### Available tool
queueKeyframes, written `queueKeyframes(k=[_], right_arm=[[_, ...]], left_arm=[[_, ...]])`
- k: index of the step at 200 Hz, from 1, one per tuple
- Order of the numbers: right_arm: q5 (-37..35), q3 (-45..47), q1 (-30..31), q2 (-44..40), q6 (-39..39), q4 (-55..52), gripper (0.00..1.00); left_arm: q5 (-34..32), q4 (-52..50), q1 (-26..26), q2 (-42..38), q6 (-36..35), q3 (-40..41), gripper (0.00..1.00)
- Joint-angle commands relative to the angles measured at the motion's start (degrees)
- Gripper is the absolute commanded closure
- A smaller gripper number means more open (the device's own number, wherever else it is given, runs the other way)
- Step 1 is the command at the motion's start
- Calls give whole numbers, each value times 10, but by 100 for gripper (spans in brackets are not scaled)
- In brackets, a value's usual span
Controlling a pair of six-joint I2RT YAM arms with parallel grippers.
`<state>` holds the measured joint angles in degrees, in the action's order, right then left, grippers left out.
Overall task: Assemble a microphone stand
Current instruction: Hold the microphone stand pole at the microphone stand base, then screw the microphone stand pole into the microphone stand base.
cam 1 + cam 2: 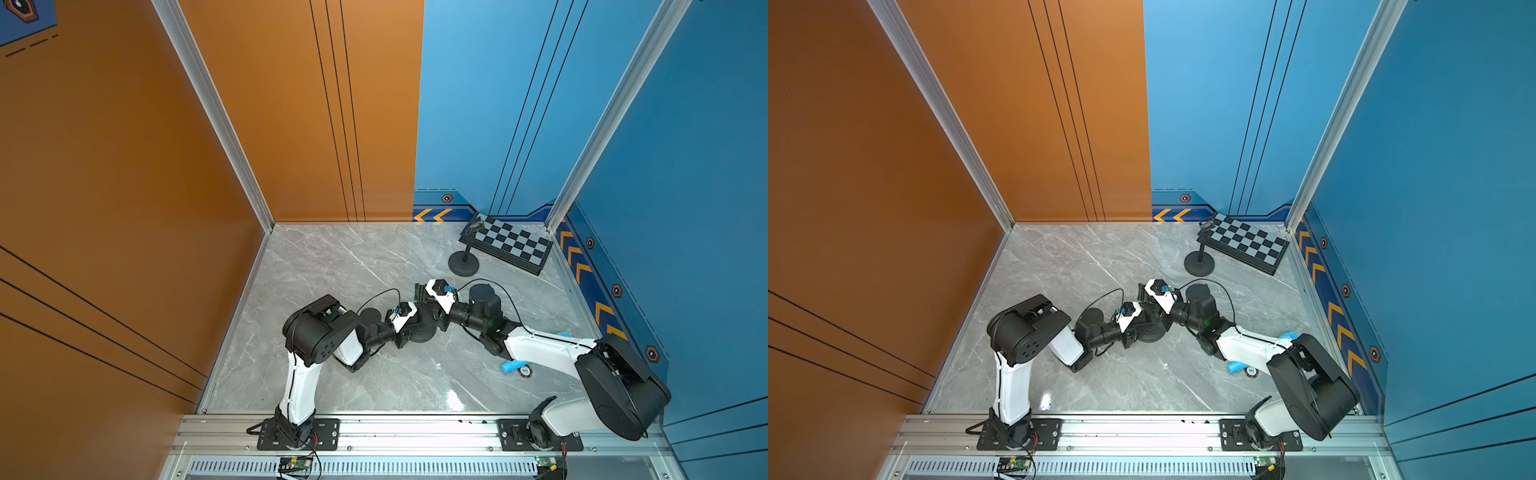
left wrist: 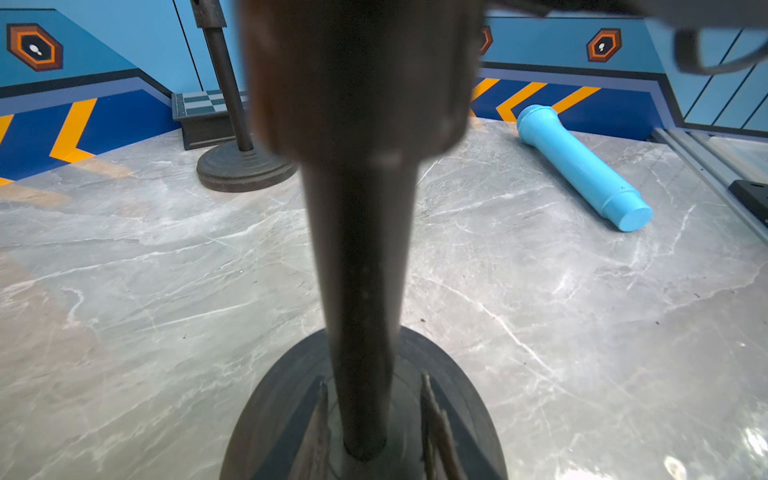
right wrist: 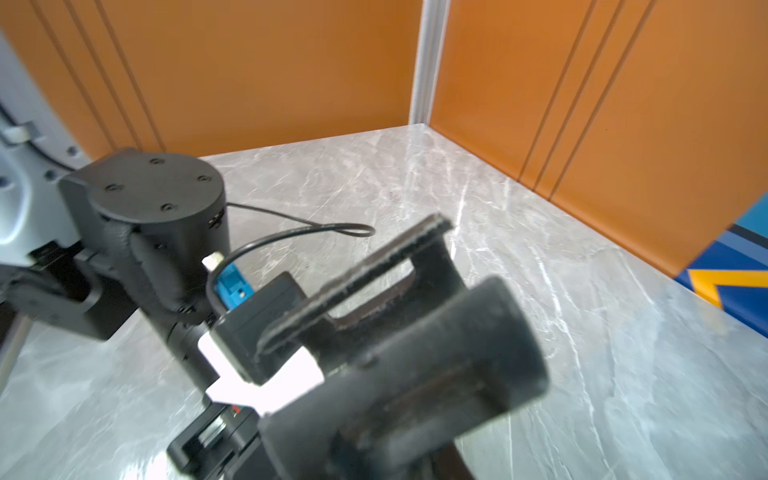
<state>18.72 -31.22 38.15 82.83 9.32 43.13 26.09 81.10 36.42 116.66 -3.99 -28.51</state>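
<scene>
Aluminium rail (image 1: pixel 415 428) is carrying both arm bases (image 1: pixel 297 432). Orange wall (image 1: pixel 124 166) is bounding grey marbled tabletop (image 1: pixel 332 266). Left gripper (image 2: pixel 372 411) is standing slightly apart around the pole of the mid-table microphone stand (image 2: pixel 361 270). Right gripper (image 1: pixel 420 293) is sitting closed at its top. Blue microphone (image 1: pixel 512 366) is lying under right arm (image 1: pixel 540 345), near blue wall (image 1: pixel 685 208).

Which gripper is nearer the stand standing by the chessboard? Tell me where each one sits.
Right. The right gripper is at the top of the unfinished stand, on the side toward the finished stand; the left gripper straddles the pole lower down, farther off.
</scene>
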Motion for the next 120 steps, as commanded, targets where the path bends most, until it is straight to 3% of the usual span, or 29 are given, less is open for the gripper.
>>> queueKeyframes(k=[1,21,43,59,69,84,97,120], right_arm=[[-325,54,66,35,-27,23,100],[-362,79,81,57,-48,68,100],[-308,73,71,53,-49,41,100],[-227,66,50,42,-61,23,92],[-173,61,31,33,-71,12,82],[-72,47,-7,16,-61,-23,69],[10,28,-34,4,-35,-65,64],[114,-22,-77,-1,-9,-143,63]], left_arm=[[-25,-3,1,4,14,-2,61],[-24,-3,1,5,15,-5,66],[-22,-3,3,5,11,-6,72],[-20,-3,3,8,7,-6,81],[-13,-3,3,10,5,-8,89],[-12,-3,2,11,2,-6,90],[-7,-3,0,14,2,-3,91],[-1,-3,-2,16,3,-1,91]])
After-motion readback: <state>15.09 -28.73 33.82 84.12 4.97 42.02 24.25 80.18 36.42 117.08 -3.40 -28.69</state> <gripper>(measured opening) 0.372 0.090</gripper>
